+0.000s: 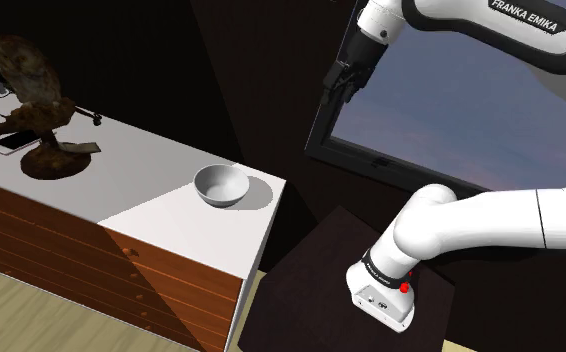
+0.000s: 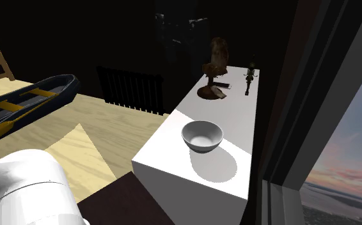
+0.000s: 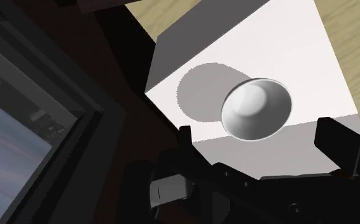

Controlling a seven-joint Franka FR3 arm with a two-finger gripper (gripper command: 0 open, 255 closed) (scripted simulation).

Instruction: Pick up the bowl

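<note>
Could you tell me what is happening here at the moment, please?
A white Franka arm is set to pick up the white bowl, which sits upright near the end of a white-topped wooden dresser. The black gripper hangs high and off to the side of the bowl, fingers open, touching nothing. A brown figurine stands at the dresser's far end.

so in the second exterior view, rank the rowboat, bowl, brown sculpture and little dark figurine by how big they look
1. rowboat
2. brown sculpture, taller than the bowl
3. bowl, wider and nearer the camera, so these two are unsure
4. little dark figurine
</note>
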